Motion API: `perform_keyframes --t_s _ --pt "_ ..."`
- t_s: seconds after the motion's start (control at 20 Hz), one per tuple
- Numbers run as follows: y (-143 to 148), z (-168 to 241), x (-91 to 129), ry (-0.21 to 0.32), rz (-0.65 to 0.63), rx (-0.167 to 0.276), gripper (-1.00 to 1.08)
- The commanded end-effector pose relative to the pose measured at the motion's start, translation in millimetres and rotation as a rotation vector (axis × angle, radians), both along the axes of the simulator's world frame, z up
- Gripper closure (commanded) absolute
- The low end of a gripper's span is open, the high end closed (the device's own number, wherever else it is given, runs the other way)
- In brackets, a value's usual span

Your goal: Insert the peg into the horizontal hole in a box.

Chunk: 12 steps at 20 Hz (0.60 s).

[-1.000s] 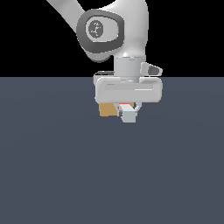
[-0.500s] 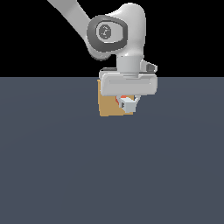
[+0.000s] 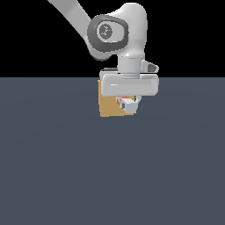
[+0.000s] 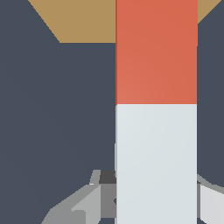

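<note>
— So, where is the peg (image 4: 156, 109) now?

— Held in the gripper (image 3: 128, 104), whose fingers (image 4: 76, 205) press against its white end. In the exterior view it sits just above the frame's centre, seen almost end-on: a pale square tip with a sliver of red-orange behind it.

— And the box (image 3: 109, 106)?

— Directly behind the gripper, a tan block on the dark grey floor (image 3: 112, 176). The gripper's body covers its upper edge and right part.

— Is anything in the horizontal hole?

— I cannot tell. That hole is hidden in both views: the gripper blocks it in the exterior view, and in the wrist view the peg itself runs across the tan surface.

— What does the wrist view give, then?

— The peg fills the right-centre of the frame, white half near the camera, red-orange half reaching the upper edge, where it overlaps the box. Whether its far end touches or enters the box is cut off. Only parts of the grey fingers show at the lower edge.
</note>
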<state>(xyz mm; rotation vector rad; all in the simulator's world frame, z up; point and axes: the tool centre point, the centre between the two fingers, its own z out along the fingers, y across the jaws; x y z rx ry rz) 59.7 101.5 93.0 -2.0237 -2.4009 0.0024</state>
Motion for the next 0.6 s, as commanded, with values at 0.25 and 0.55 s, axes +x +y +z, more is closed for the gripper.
perform_keyframes --t_s 0.25,0.55 --pt "4 1 0 -0.001 0.001 0.0 1.08" --pt "38 1 -7 -0.002 0.001 0.0 1.08"
